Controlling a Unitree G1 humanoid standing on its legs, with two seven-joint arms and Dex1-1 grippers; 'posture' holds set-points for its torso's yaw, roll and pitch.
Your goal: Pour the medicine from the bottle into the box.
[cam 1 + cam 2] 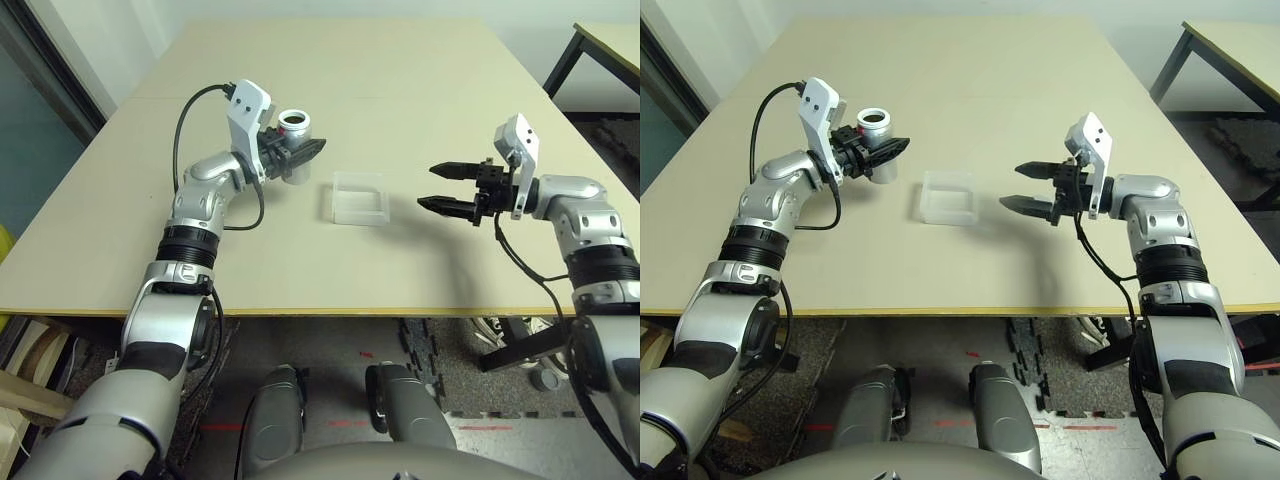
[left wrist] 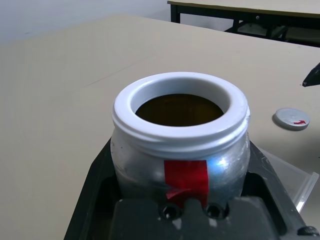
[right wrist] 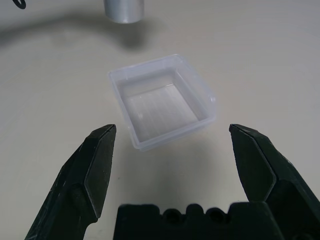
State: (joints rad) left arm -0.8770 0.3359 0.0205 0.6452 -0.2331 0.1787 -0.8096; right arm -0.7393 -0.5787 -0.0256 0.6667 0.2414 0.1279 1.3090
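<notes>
Left of the box [image 1: 358,198], the left pincer [image 1: 296,152] is pinching the bottle [image 1: 296,133] upright and clear of the desk [image 1: 400,90], cap off, mouth facing up. The bottle isn't over the box yet, it's near but off to one side. For a clean pour I'd carry it right until the mouth sits over the middle of the tub, then roll the wrist slowly so the lip tips toward the box; low walls mean small pellets may bounce out if it's tipped fast or from high. The right pincer [image 1: 452,189] is spread wide, empty, hovering just right of the box and aimed at it, so it could steady the tub if it slides. Contents: the box looks empty, clear floor with nothing in it. The bottle interior is dark in the left wrist view; can't make out the medicine inside. The cap [image 2: 291,119] lies flat on the desk, apart from the box.
</notes>
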